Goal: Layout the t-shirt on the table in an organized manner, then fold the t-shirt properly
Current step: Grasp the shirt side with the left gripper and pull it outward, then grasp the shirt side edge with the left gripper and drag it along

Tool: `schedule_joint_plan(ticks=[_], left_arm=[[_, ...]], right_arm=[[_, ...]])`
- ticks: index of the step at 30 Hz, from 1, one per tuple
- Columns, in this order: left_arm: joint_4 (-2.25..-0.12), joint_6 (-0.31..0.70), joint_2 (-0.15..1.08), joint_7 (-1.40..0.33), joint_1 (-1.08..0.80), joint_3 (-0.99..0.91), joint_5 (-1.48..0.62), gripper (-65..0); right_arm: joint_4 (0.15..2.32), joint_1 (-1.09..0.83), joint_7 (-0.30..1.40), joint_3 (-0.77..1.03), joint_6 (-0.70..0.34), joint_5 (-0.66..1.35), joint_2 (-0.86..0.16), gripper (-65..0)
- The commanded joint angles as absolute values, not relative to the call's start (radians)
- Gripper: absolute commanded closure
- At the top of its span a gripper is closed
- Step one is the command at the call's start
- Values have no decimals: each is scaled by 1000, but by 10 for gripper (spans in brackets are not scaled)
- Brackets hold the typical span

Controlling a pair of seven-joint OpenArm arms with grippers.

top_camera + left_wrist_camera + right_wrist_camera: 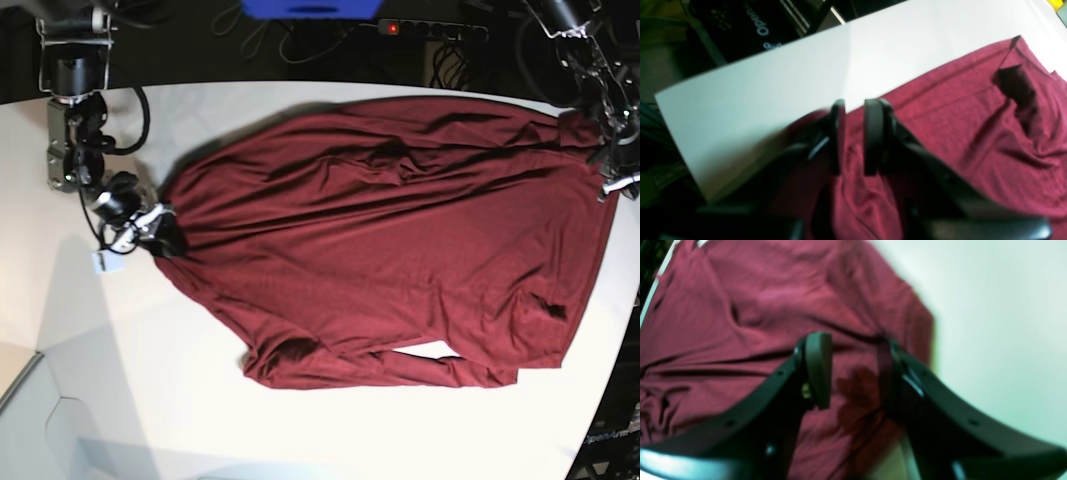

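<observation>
The dark maroon t-shirt [380,250] lies spread across the white table [120,380], with wrinkles and one sleeve folded along its near edge. My left gripper [612,160] is at the shirt's far right end. In the left wrist view its fingers [873,133] stand a narrow gap apart over the cloth [957,116], beside bare table [773,83]; the left gripper [855,105] is slightly open. My right gripper [150,222] is at the shirt's left edge. In the right wrist view the right gripper [853,340] hangs part open above the cloth [756,306], holding nothing, with table [990,323] to the right.
A small white tag [105,262] is on the right gripper. A power strip [430,30] and a blue object [310,8] sit beyond the far edge. Dark equipment [756,23] stands past the table edge by the left arm. The table's right edge curves inward.
</observation>
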State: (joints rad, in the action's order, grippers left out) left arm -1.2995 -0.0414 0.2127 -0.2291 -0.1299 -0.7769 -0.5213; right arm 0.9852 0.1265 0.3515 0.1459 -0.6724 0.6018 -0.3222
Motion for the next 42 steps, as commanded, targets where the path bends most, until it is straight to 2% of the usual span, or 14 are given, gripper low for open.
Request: schedule_joint_plan(ticks=[1, 9, 20, 29, 35, 38, 42], left_arm=[[-1326, -39, 228, -202, -120, -779, -521, -104], [-1395, -39, 220, -202, -116, -777, -521, -104], [-1422, -44, 180, -206, 12, -773, -521, -104], [-1420, -39, 137, -340, 133, -774, -519, -104], [-1419, -39, 96, -423, 206, -773, -521, -105], [-1382, -39, 68, -438, 248, -746, -510, -105], [-1241, -41, 67, -367, 317, -611, -509, -105]], right_arm=[[992, 136, 348, 170, -664, 596, -340, -219], [995, 114, 354, 255, -664, 596, -366, -219], [998, 117, 351, 269, -664, 598, -371, -219], [1000, 147, 351, 269, -670, 598, -367, -219], [1121, 140, 351, 269, -670, 598, -355, -220], [1170, 136, 352, 271, -667, 598, -348, -219], [1175, 143, 354, 271, -665, 598, -344, -218]])
